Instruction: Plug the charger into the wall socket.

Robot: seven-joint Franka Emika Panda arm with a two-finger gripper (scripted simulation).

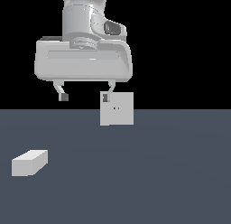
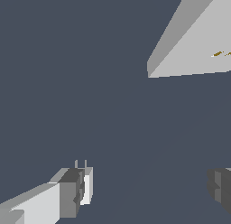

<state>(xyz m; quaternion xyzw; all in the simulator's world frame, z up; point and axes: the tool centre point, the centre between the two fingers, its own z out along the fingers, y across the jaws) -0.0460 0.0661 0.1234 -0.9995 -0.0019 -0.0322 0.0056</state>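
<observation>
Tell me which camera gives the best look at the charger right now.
The exterior view: the charger lies whole and unobstructed on the floor, toward that view's left, apart from the open gripper. The wrist view shows only its pronged end, largely hidden behind a fingertip.

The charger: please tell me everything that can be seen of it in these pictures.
The charger is a small plain white block, long like a brick, with flat matte faces and sharp edges. It lies flat on the dark grey floor, at the exterior view's left and nearer the camera than the wall socket. In the wrist view two thin prongs stick out of one end. Nothing touches it; the open gripper hangs high above, apart from it.
</observation>
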